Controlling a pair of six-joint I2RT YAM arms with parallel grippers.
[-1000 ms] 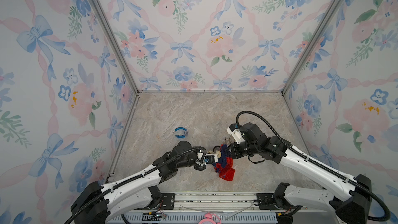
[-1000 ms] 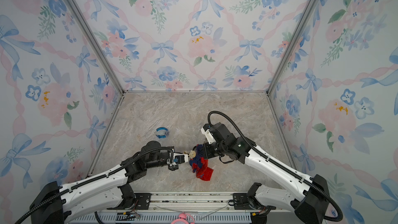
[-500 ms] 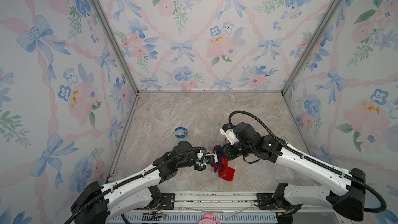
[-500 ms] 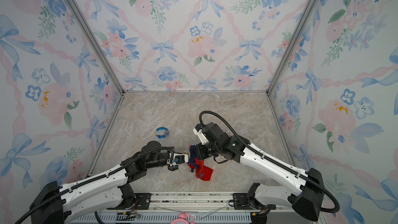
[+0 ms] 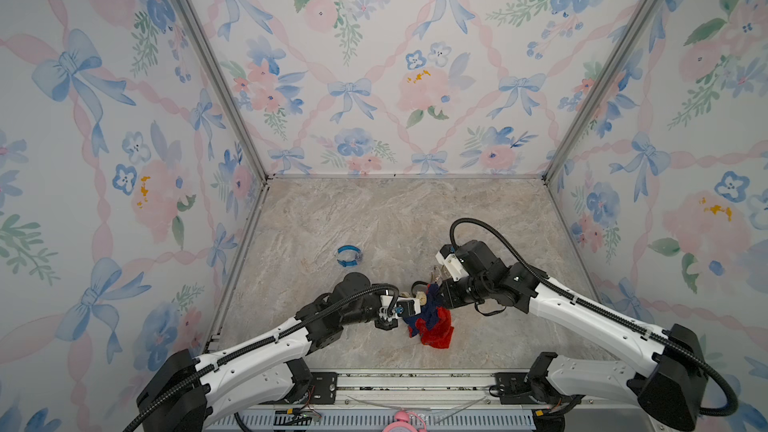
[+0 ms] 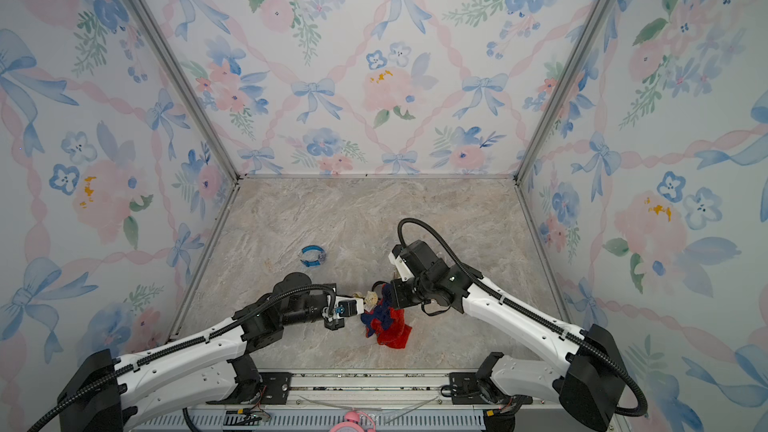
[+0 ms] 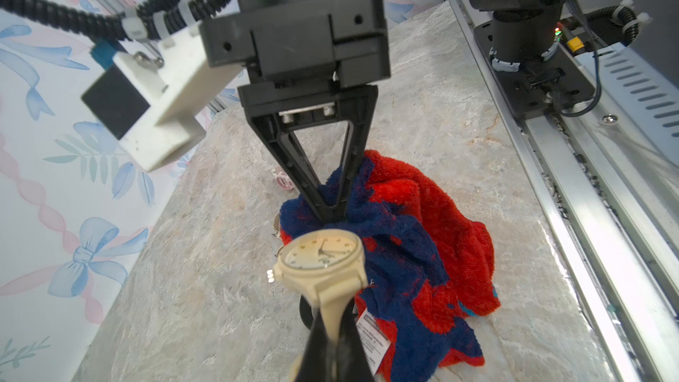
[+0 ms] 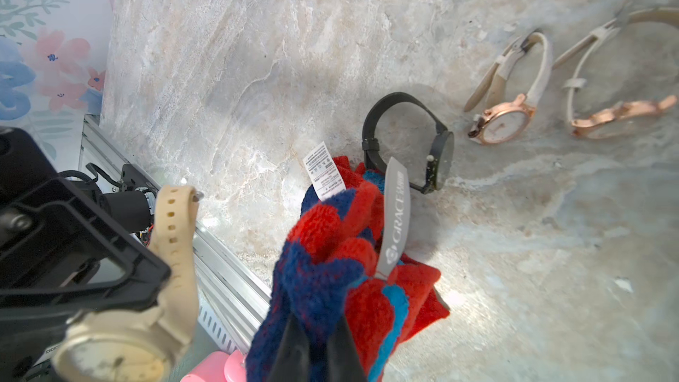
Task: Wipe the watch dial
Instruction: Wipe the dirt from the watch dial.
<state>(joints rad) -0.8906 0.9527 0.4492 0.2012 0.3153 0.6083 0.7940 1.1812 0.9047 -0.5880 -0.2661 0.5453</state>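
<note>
Left wrist view — left jaws clamp the cream watch (image 7: 320, 253) by its strap — right jaws pinch the red-blue cloth (image 7: 422, 248).

The marbled table (image 5: 374, 209) is carrying a blue watch (image 5: 348, 254), lying left of centre in both top views. A black watch (image 8: 408, 141) is standing on edge just beside a red-and-blue cloth (image 5: 436, 332) trailing onto the surface. A rose-gold watch (image 8: 505, 124) and a second rose-gold watch (image 8: 621, 113) are lying nearby.
</note>
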